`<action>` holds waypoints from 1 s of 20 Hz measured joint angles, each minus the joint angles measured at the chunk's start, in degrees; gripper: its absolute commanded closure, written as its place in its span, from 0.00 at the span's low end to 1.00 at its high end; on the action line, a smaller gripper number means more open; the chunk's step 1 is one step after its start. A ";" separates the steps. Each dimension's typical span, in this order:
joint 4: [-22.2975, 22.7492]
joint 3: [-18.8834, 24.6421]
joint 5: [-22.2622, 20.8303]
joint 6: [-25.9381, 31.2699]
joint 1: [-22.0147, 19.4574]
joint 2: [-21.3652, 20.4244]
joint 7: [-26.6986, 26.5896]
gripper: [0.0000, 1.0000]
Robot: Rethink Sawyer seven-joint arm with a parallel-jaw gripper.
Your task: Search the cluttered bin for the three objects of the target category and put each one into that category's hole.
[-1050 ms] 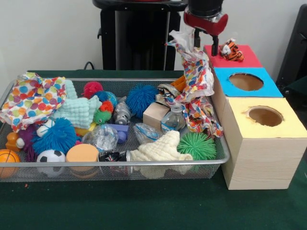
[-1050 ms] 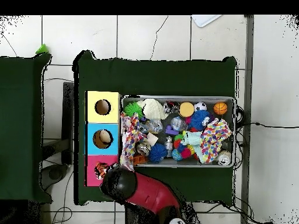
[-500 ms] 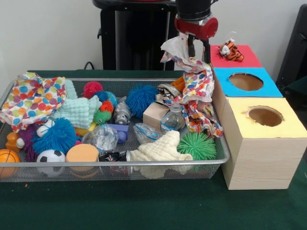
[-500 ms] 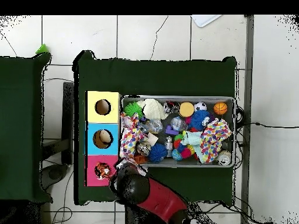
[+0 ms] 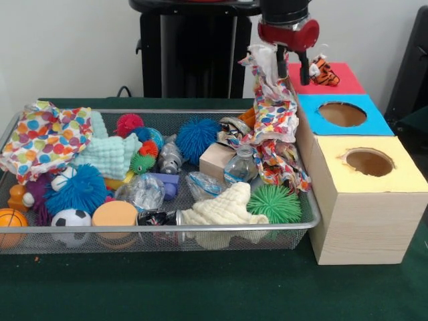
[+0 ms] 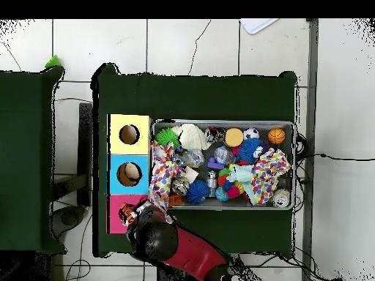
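The jaws (image 5: 289, 59) are open beside the top of a limp, crumpled cloth (image 5: 274, 110) printed with coloured dots; it runs in soft folds from there down into the bin (image 5: 160, 231), its lower end draped over the clutter at the bin's 3 o'clock side, against a clear plastic bottle (image 5: 242, 165) and a plain tan block (image 5: 217, 160). The bin is a shallow wire-mesh tray with a bright metal rim, standing on the dark green felt-like worktop (image 5: 200, 287). Just beside the bin at 3 o'clock stands a row of three wood-sided boxes with coloured tops, each cut with a round hole: yellow (image 5: 368, 164) nearest, blue (image 5: 343, 114) behind it, red (image 5: 324, 79) farthest. A small striped tiger toy (image 5: 323, 70) lies on the red top, just beside the jaws. In the bin, a spiky green ball (image 5: 275, 203) lies at 5 o'clock beside a cream knitted cloth (image 5: 224, 208); a fuzzy blue ball (image 5: 197, 138) sits near the middle and a second (image 5: 77, 190) toward 8 o'clock. A pale mint waffle-weave cloth (image 5: 107, 155) and a second dotted cloth (image 5: 43, 140) heap up at 10 o'clock. Along the 6-to-8 o'clock rim lie a smooth orange disc (image 5: 114, 214), a soccer ball (image 5: 71, 219) and a small basketball (image 5: 12, 221). From overhead, the red arm (image 6: 183, 252) covers the corner by the red box.
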 measured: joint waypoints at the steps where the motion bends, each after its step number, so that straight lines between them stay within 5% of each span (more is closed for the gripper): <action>1: 0.22 0.47 0.85 0.88 0.46 -0.84 0.51 0.00; 9: -0.14 -0.95 3.61 11.19 6.81 -5.77 2.63 0.00; 20: -5.02 -10.70 0.48 24.58 13.52 -7.79 3.00 0.00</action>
